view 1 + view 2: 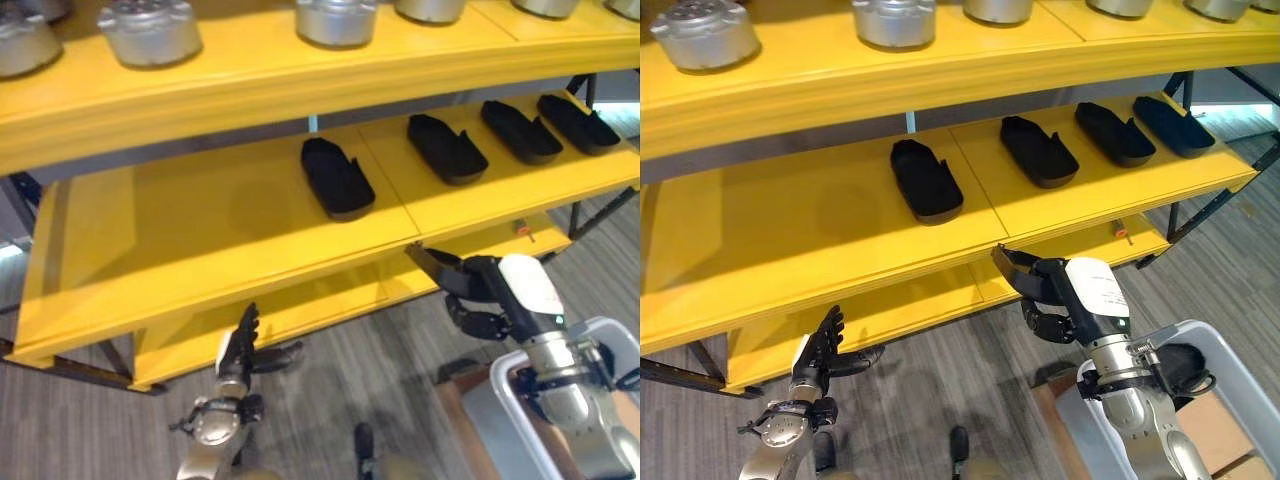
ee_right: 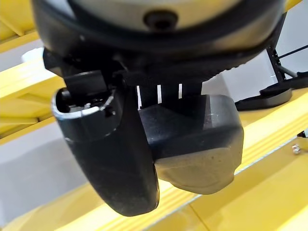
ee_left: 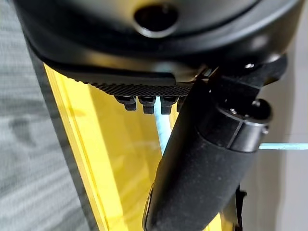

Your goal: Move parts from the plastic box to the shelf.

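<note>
My right hand (image 1: 1065, 300) is shut on a black moulded part (image 1: 1012, 264), held just in front of the middle shelf's front edge (image 1: 940, 262). Its own wrist view shows the thumb (image 2: 113, 159) and fingers clamped round that part (image 2: 197, 144). Several more black parts lie in a row on the yellow middle shelf (image 1: 200, 230), the nearest one (image 1: 337, 178) left of and beyond the hand. The grey plastic box (image 1: 1240, 360) sits at the lower right, beside my right arm. My left hand (image 1: 240, 348) hangs open and low at the left, below the shelf.
Round silver metal parts (image 1: 150, 30) stand along the top shelf. The left half of the middle shelf is bare yellow board. A lower yellow shelf (image 1: 320, 305) runs beneath it, with grey carpet (image 1: 340, 380) in front.
</note>
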Robot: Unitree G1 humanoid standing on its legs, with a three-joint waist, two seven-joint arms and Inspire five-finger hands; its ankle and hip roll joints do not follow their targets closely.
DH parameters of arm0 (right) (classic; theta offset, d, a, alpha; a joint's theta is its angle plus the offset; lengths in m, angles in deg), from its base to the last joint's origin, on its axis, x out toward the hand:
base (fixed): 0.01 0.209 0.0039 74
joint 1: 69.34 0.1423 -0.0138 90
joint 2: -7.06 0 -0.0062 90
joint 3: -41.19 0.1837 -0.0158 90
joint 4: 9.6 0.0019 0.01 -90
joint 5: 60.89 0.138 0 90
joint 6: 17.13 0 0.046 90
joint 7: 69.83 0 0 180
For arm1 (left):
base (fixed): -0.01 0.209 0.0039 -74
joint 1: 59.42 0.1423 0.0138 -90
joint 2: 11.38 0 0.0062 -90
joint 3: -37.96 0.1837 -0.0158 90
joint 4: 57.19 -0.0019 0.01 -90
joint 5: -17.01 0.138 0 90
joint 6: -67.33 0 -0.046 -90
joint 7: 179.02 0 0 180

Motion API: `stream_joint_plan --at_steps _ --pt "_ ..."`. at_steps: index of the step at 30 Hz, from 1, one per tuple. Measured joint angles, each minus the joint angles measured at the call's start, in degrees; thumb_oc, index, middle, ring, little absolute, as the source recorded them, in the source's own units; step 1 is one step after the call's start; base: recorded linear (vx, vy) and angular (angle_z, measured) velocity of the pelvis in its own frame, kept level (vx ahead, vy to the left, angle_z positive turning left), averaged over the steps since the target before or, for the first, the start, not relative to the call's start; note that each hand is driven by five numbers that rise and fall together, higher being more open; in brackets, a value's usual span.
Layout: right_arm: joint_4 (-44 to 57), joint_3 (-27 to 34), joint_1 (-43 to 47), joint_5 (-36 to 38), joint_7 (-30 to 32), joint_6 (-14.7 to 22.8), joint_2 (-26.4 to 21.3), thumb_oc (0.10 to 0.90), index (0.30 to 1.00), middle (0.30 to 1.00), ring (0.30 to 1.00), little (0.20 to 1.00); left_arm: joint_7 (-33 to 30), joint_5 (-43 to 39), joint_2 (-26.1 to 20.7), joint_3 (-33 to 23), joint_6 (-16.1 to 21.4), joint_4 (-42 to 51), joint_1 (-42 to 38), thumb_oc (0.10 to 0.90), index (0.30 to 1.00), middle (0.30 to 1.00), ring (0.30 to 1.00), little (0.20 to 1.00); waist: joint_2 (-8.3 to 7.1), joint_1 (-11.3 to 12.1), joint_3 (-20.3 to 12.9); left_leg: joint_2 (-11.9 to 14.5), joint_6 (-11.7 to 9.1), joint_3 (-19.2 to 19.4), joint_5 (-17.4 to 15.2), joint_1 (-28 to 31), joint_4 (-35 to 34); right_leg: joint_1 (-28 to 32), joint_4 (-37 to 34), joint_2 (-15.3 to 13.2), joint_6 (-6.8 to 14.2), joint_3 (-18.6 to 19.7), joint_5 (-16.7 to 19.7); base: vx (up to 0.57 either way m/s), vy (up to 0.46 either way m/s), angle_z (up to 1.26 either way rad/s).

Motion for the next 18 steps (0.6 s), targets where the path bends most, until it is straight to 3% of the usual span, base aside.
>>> stream_joint_plan --at_steps 1,2,4,7,12,16,18 --pt "0.64 0.85 -1.44 -0.05 0.02 0.02 -1.71 0.4 0.3 0.3 0.3 0.3 -0.08 -0.01 1.14 -0.01 0.02 0.53 0.51 0.9 1.0 1.0 1.0 1.0 3.61 -0.05 -0.6 -1.51 1.24 -0.63 1.24 1.04 -0.25 0.28 -0.35 0.83 1.98 0.45 -0.09 0.13 0.212 -0.11" --pt "0.62 0.73 -2.59 -0.05 0.04 -0.3 0.21 0.4 0.3 0.3 0.3 0.3 -0.18 -0.04 0.56 -0.4 0.04 0.58 0.12 0.9 1.0 1.0 1.0 1.0 2.15 0.11 -0.62 -3.33 -1.91 -0.42 1.85 1.16 -0.35 0.6 -0.43 -1.27 3.05 0.46 0.07 0.11 0.206 0.04" --pt "0.75 0.29 -4.54 -0.02 -0.01 -0.23 1.08 0.4 0.3 0.3 0.3 0.3 -0.42 -0.02 -0.91 -0.67 0.08 1.43 -0.35 0.9 1.0 1.0 1.0 1.0 -1.19 0.18 -0.72 -8.33 0.91 -0.01 0.63 1.32 -0.32 0.63 -0.48 -6.18 4.95 0.64 0.0 0.12 0.221 0.19" --pt "0.76 -0.11 -5.17 1.3 -0.53 -0.32 4.61 0.4 0.3 0.3 0.3 0.3 -0.13 -0.01 -3.86 -0.62 0.02 1.67 0.55 0.9 1.0 1.0 1.0 1.0 -4.04 1.61 -1.18 -12.67 2.75 1.01 0.03 2.9 -0.3 1.84 -0.3 -10.58 6.08 0.4 0.84 0.09 0.222 0.05" --pt "0.77 -2.0 -4.46 2.75 -1.38 -0.6 4.77 0.4 0.3 0.3 0.3 0.3 -0.12 0.0 -4.68 -0.5 0.02 1.97 0.85 0.9 1.0 1.0 1.0 1.0 -4.88 2.35 -1.6 -14.68 4.07 1.29 -0.87 3.59 -0.31 2.7 -0.79 -12.47 7.57 0.45 1.75 0.04 0.123 0.02" --pt "0.76 -2.67 -4.47 5.81 -2.63 -1.26 5.3 0.4 0.3 0.3 0.3 0.3 -0.17 0.0 -4.66 -0.51 0.02 2.14 0.94 0.9 1.0 1.0 1.0 1.0 -5.7 3.2 -2.0 -15.03 3.94 1.42 -0.81 3.37 -0.32 2.79 -1.58 -12.58 7.92 0.33 1.52 0.02 0.103 -0.03" --pt "0.6 -5.98 -2.59 7.97 -3.22 -2.6 5.71 0.4 0.3 0.3 0.3 0.3 -0.49 -0.01 -4.66 -0.6 0.02 2.15 0.97 0.9 1.0 1.0 1.0 1.0 -6.84 3.29 -2.7 -14.96 3.6 1.36 -0.59 2.78 -0.35 2.81 -2.58 -12.54 8.78 0.2 0.88 0.02 0.065 0.0"
